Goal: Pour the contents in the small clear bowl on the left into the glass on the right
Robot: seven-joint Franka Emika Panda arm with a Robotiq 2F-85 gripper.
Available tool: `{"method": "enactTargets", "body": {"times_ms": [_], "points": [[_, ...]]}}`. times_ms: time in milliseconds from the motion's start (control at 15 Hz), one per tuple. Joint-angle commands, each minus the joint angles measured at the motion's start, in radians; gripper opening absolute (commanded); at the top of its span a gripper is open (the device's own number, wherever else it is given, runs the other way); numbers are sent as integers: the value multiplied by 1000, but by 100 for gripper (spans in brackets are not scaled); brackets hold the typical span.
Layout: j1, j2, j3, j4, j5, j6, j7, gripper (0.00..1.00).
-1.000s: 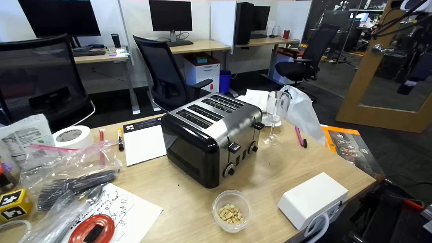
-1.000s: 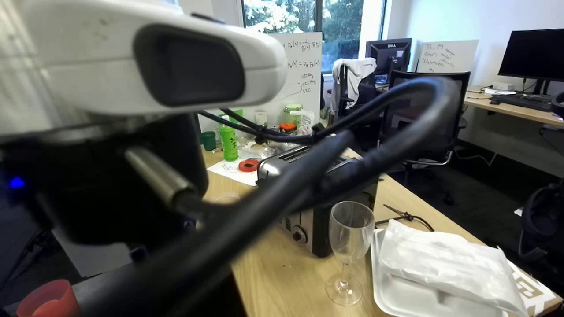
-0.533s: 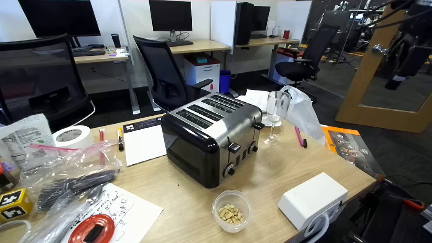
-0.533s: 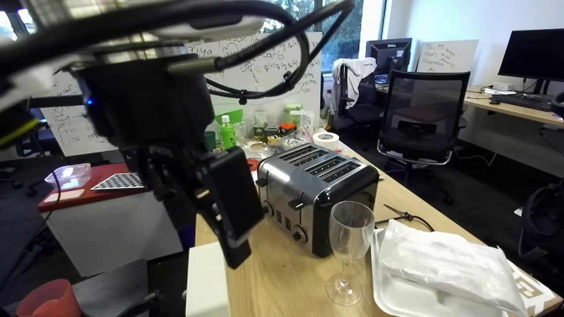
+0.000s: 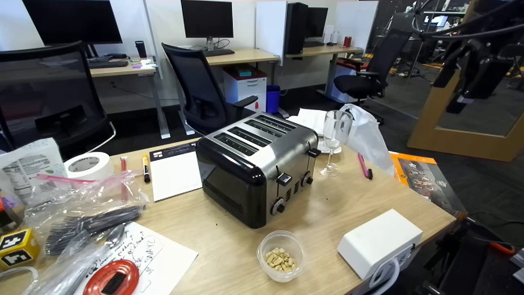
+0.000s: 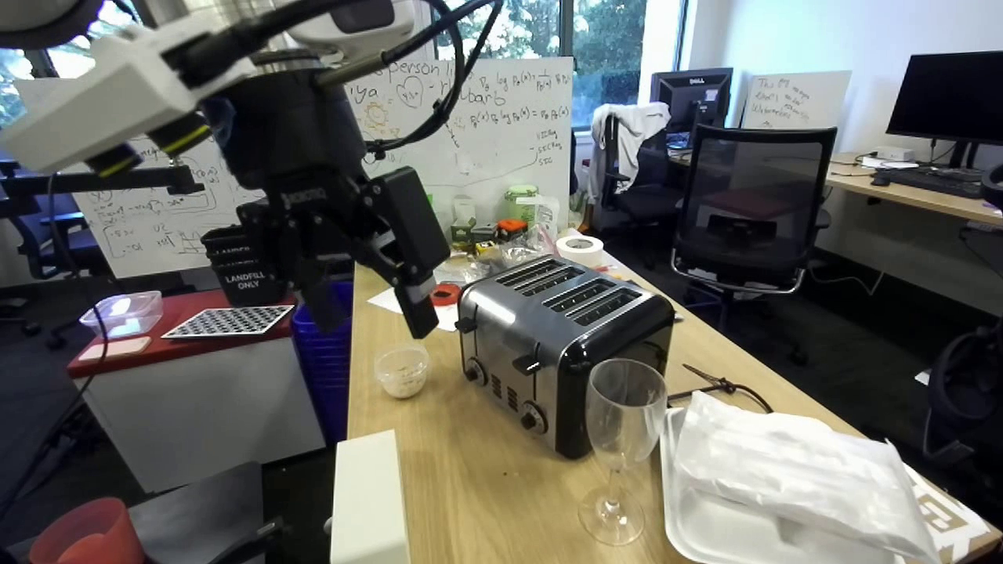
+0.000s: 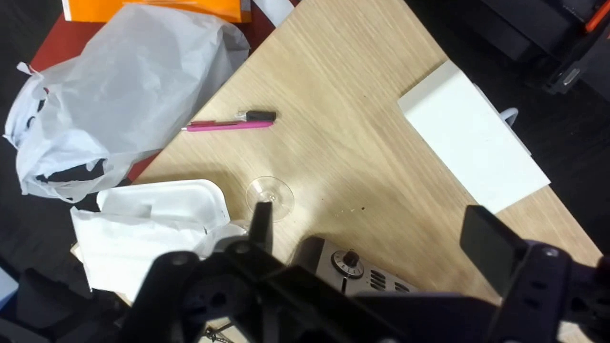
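Note:
The small clear bowl [image 5: 282, 241] stands upright on the table in front of the toaster, and in an exterior view tan-yellow contents [image 5: 280, 260] cover its bottom. That bowl [image 6: 402, 360] also shows near the table edge in an exterior view. The glass [image 6: 624, 411], tall and stemmed, stands upright and empty beside the toaster's far end. Its round foot [image 7: 281, 205] shows in the wrist view, the rest partly behind a finger. My gripper [image 6: 374, 309] hangs in the air above table height, jaws wide apart with nothing between them; in the wrist view the gripper [image 7: 371, 228] points down at bare wood.
A black-and-silver toaster [image 5: 258, 164] sits mid-table between bowl and glass. A white box [image 5: 380, 241] lies at the near edge. A white tray [image 6: 682, 509] with a wrapped packet adjoins the glass. Pens [image 7: 228, 126] and a plastic bag [image 7: 138, 81] lie near the corner.
My gripper has swung away from the camera in an exterior view, rising and moving rightward, so the bowl there is uncovered. Bowl and glass have stayed put; the jaws remain apart.

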Motion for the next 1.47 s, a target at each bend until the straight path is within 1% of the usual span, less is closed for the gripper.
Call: {"method": "enactTargets", "body": {"times_ms": [0, 400, 467, 600, 733, 800, 867, 1133, 1267, 1400], "points": [[-2, 1, 5, 2, 4, -1, -3, 100], [-2, 1, 3, 2, 4, 0, -3, 100], [4, 12, 19, 11, 1, -2, 7, 100], [38, 36, 54, 29, 0, 11, 2, 100], [95, 94, 104, 72, -8, 32, -19, 100], [113, 130, 130, 96, -23, 51, -22, 100], [138, 172, 144, 124, -22, 70, -36, 100], [193, 357, 174, 238, 3, 135, -82, 100], [206, 444, 189, 298, 10, 146, -112, 100], [231, 513, 205, 357, 51, 132, -159, 100]]}}
